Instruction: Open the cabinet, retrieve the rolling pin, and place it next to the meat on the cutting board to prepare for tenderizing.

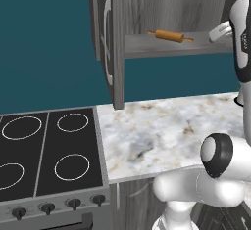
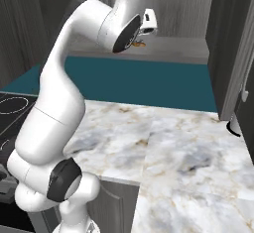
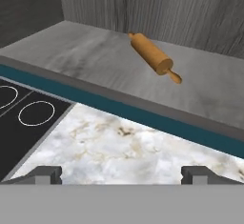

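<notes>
Arm raised to the open cabinet (image 1: 117, 43), hand level with its bottom shelf.
Gripper (image 3: 122, 173) stands with its jaws wide apart, holding and touching nothing, short of the shelf's front edge. The rolling pin (image 3: 152, 56) lies on the shelf ahead of it, well apart from the fingertips (image 3: 45, 173), above the marble counter (image 1: 162, 131) beside the stove (image 1: 49, 150).
</notes>
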